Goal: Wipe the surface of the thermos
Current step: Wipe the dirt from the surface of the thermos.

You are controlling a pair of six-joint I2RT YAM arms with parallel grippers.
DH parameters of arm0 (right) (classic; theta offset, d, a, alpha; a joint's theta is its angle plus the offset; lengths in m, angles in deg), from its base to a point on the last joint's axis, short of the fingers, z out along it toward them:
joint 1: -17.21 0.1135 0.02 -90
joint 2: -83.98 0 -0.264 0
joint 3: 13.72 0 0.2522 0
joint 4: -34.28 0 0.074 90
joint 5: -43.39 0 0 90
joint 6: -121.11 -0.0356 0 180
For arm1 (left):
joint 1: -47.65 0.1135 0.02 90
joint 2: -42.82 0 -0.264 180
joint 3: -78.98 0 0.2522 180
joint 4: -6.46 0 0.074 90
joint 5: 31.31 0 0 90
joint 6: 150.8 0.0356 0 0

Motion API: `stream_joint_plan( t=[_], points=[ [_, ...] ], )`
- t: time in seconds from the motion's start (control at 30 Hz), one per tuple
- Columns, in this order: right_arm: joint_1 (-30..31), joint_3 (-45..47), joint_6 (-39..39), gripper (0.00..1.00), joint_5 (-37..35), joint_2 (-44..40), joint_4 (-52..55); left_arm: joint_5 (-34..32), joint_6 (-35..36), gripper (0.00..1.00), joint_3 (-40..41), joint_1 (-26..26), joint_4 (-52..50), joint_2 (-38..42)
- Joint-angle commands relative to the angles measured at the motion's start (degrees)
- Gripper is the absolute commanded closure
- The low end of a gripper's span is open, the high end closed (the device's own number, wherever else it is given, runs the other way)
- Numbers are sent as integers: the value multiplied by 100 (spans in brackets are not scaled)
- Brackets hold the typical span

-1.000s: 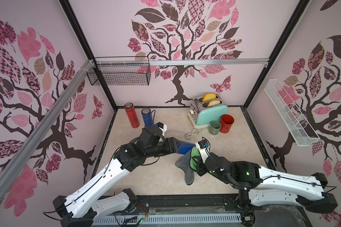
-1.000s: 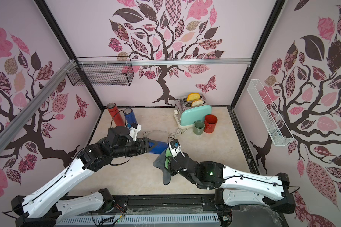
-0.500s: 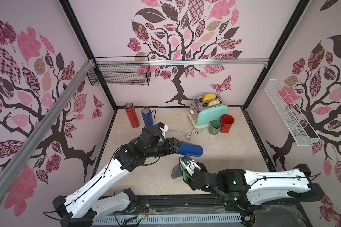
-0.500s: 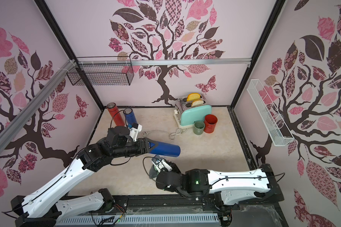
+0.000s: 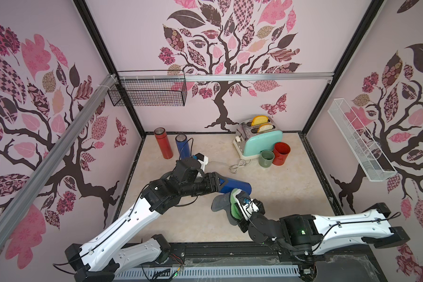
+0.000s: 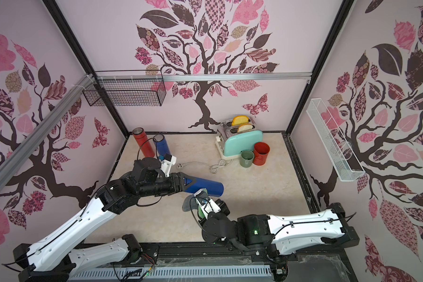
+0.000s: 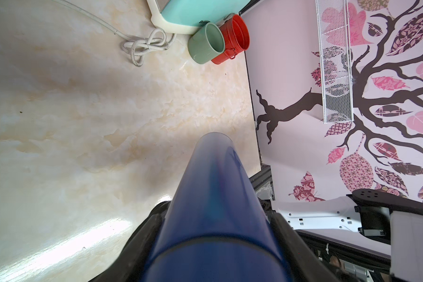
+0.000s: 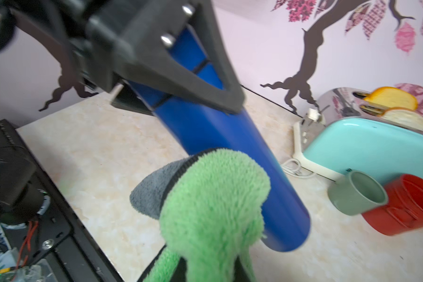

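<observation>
1. Thermos (image 5: 238, 187): blue, held tilted above the tabletop (image 5: 279, 195) at mid-scene, free end pointing right and sloping down.
2. Left gripper (image 5: 223, 184): jaws clamped on the thermos's left end.
3. Right gripper (image 5: 242, 207): fully closed on a green-and-grey cloth (image 5: 220, 201).
4. Cloth position: the cloth lies against the thermos's near side, close to its free end.

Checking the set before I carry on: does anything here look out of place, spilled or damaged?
Nothing is spilled or damaged. The one untidy thing is the toaster cord: it trails loose across the table, and its plug lies unplugged on the surface.
</observation>
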Motion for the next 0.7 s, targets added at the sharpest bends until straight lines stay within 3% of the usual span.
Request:
stream_joint_plan(
  t=[0.0,0.1,0.27,0.4,0.53,0.67],
  points=[
    [-169,104,-648,100,-591,-569,811,190,54,100,-108,-16,486,118],
    [-238,177,-987,100,-596,-1142,1179,83,347,100,-125,-17,369,67],
    [-473,46,-1067,100,-334,-1541,1248,-1154,1217,100,-130,-229,-384,25],
    [-765,-348,-751,100,716,-1327,979,-2267,2052,100,-79,-884,-232,265],
    [-768,-755,-350,100,1810,-1015,381,-2229,2737,100,159,-1042,294,678],
    [-770,-1259,-144,100,2370,-603,386,-2442,3300,100,547,-1132,699,1147]
  ],
)
